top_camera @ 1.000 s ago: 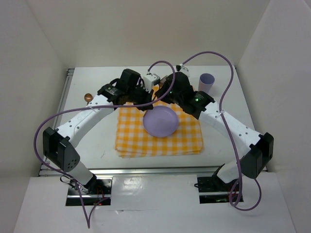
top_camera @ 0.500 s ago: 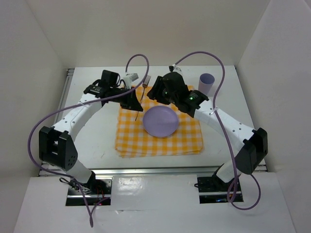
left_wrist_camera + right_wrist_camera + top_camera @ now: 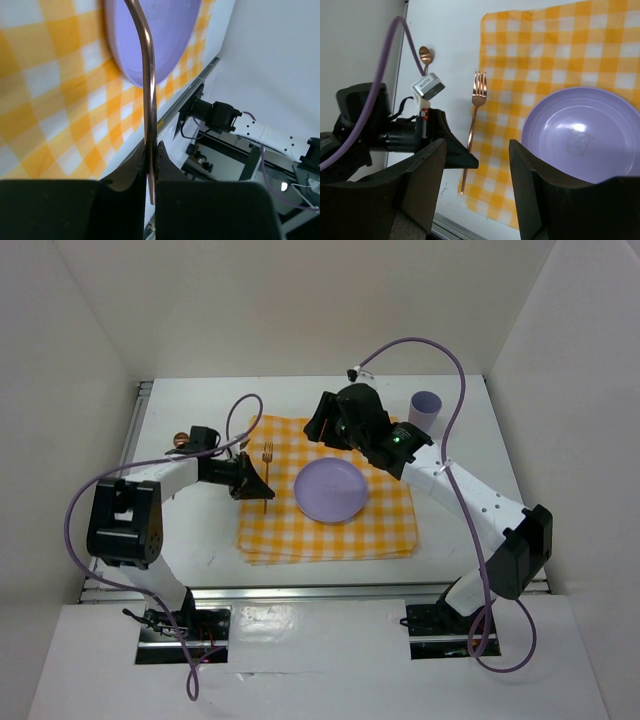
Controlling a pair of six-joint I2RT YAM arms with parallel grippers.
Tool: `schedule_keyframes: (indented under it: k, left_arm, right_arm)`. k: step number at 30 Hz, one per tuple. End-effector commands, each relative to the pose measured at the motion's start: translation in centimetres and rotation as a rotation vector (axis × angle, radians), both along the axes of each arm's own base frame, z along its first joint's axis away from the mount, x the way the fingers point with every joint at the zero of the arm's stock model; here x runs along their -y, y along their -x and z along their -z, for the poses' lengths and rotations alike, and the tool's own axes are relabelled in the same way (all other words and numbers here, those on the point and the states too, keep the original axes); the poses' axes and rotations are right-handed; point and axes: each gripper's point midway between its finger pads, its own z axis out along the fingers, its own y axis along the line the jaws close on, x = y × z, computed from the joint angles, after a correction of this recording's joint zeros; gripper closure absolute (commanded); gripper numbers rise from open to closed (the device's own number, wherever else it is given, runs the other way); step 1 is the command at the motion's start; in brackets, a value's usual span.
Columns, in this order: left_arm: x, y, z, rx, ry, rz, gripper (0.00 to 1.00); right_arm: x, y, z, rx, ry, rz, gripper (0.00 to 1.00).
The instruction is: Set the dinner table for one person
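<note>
A copper fork sits over the left strip of the yellow-checked cloth, tines pointing to the far side. My left gripper is shut on its handle, reaching in from the left side. In the right wrist view the fork lies left of the purple plate. That plate rests in the middle of the cloth. My right gripper hovers open above the cloth's far edge, nothing between its fingers. The white dinner table lies under everything.
A purple cup stands at the far right of the table. A copper spoon lies on the table's far left, also seen as the spoon from the right wrist. A metal rail runs along the left edge.
The left gripper carried the fork from the cloth's far edge to its left strip, nearer me. The right gripper, earlier shut beside the left one, has opened and stayed about where it was.
</note>
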Motion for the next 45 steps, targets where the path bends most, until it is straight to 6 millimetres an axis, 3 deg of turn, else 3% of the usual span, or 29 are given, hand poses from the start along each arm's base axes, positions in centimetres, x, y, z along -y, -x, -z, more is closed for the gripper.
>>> schedule_keyframes:
  k: [1, 6, 7, 13, 18, 26, 40, 44, 45]
  left_arm:
    - [0.4, -1.6, -0.2, -0.007, 0.069, 0.001, 1.0]
    - [0.3, -3.8, 1.9, -0.053, 0.038, 0.004, 1.0]
    - [0.4, -4.0, 3.1, -0.086, 0.036, 0.004, 1.0]
    - [0.6, -3.9, 5.2, -0.17, 0.07, 0.023, 0.96]
    - [-0.9, -4.8, 6.5, -0.183, -0.028, -0.025, 0.71]
    - [-2.0, -3.3, 8.4, -0.251, -0.142, -0.051, 0.6]
    - [-2.8, -3.3, 6.9, -0.204, -0.212, -0.032, 0.55]
    - [-2.8, -3.5, 5.3, -0.175, -0.212, -0.029, 0.55]
    - [-2.8, -3.9, 4.1, -0.124, -0.211, -0.027, 0.55]
  right_arm:
    - [1.0, 0.6, -1.9, 0.046, 0.012, 0.011, 0.39]
    - [1.4, 0.7, -1.5, 0.046, 0.029, 0.016, 0.39]
    - [1.5, 0.8, -1.3, 0.04, 0.035, 0.016, 0.39]
    - [1.7, 0.7, -0.7, 0.037, 0.066, 0.015, 0.39]
    - [1.8, 0.6, -1.3, 0.051, 0.069, 0.02, 0.39]
    - [2.2, 0.7, -2.4, 0.08, 0.059, 0.025, 0.39]
    - [3.1, 1.3, -4.0, 0.115, 0.045, 0.034, 0.39]
    - [3.2, 1.5, -4.0, 0.115, 0.045, 0.034, 0.39]
    - [3.2, 1.5, -4.0, 0.115, 0.045, 0.034, 0.39]
